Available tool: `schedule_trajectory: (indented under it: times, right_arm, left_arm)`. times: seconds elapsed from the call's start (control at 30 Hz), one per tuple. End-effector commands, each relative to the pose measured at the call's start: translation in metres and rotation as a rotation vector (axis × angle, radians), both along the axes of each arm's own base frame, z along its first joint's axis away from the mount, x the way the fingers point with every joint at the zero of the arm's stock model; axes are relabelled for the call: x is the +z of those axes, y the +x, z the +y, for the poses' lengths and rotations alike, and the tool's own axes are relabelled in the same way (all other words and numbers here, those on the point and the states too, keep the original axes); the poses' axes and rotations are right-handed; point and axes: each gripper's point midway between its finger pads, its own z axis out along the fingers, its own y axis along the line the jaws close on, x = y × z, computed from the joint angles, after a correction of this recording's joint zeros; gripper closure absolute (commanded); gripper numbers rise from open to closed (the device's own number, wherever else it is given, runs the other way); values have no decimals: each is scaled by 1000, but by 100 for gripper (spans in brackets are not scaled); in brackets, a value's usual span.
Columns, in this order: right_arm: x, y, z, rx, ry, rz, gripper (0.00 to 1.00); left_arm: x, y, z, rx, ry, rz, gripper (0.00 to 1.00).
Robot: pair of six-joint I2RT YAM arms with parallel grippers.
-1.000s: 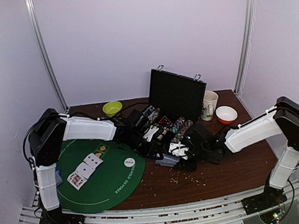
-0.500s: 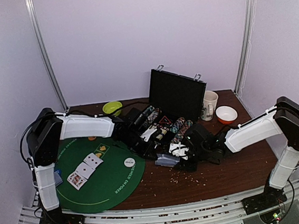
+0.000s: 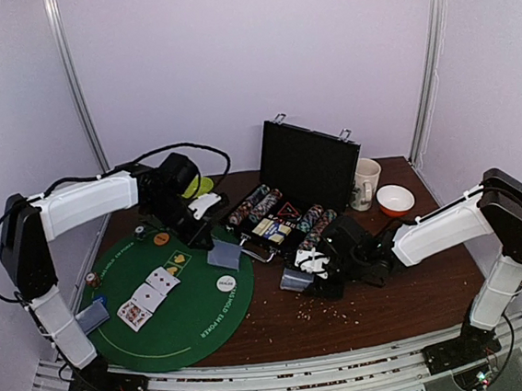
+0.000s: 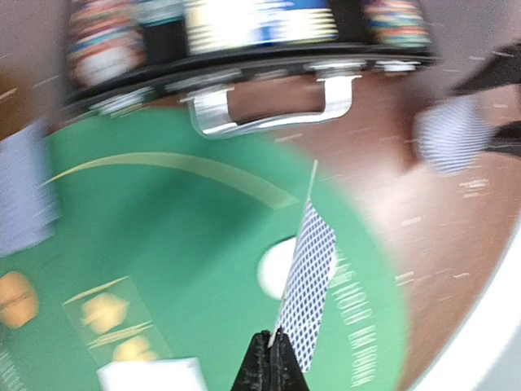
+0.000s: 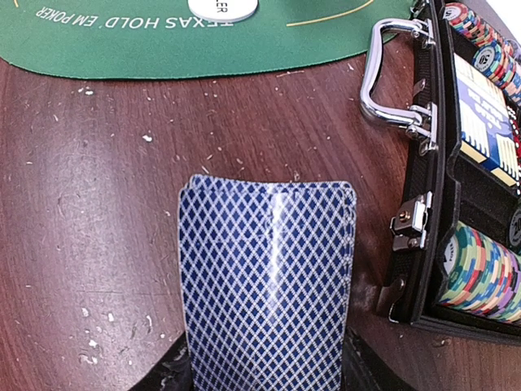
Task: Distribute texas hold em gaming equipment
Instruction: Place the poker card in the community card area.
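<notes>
So, left claw (image 4: 273, 364) pinches one card (image 4: 308, 285); lower it flat onto the mat (image 4: 163, 220) before release. Right claw (image 5: 267, 368) grips the deck (image 5: 269, 269).

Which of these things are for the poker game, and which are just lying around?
For the game: card in left pincer, deck in right pincer, poker chips, dealer disc.
Lying around: white mug, orange bowl, lime-green bowl.
</notes>
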Motion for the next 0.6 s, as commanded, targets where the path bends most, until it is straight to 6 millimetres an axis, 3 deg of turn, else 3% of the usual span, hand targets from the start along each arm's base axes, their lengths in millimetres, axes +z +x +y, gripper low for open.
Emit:
schedule_trajectory:
  times: [0.0,0.13,0.33,0.47,0.57]
  right_arm:
    - [7,6,4,-13,17,-10,47]
    - [8,6,4,-13,16,-11,47]
    - [8,6,4,-13,16,-10,47]
    - [9,6,4,-14,16,-10,47]
    - [9,7,4,-16,16,-12,47]
  left_arm:
    - [4,17,68,5,216,-154,100]
    - [-8,16,91,-24,336,-164,100]
    - [-19,18,102,-18,334,-118,100]
    - [-41,27,126,11,478,-117,100]
    - [-50,40,128,23,516,-143,100]
